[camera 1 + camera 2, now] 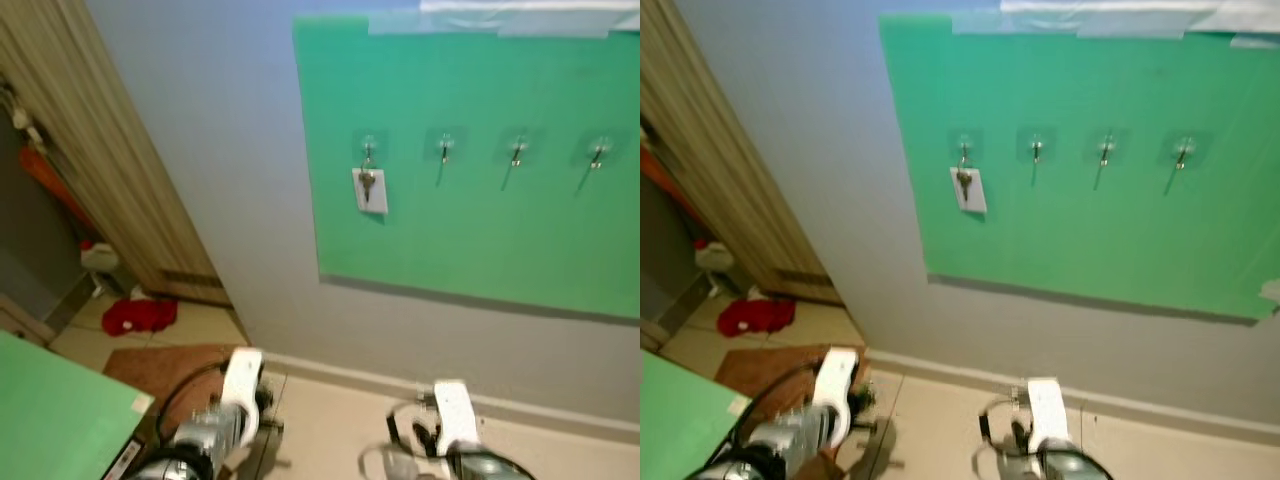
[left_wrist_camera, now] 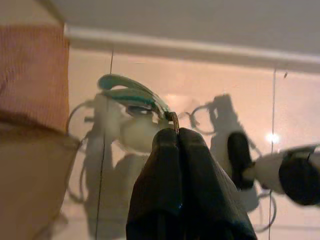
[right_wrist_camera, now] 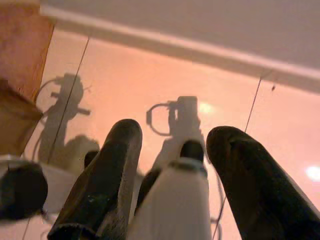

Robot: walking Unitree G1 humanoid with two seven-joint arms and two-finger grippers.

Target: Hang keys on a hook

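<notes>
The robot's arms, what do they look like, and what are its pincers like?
Each arm is silver metal with a white plastic piece near the wrist and black cables looping beside it. The left arm and right arm look alike. The left pincer and right pincer each have two long, rounded black fingers.

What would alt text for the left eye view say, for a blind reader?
A green board on a grey wall carries four small hooks; a key with a white tag hangs on the leftmost hook. Below, both robot arms hang low over a tiled floor.
</notes>
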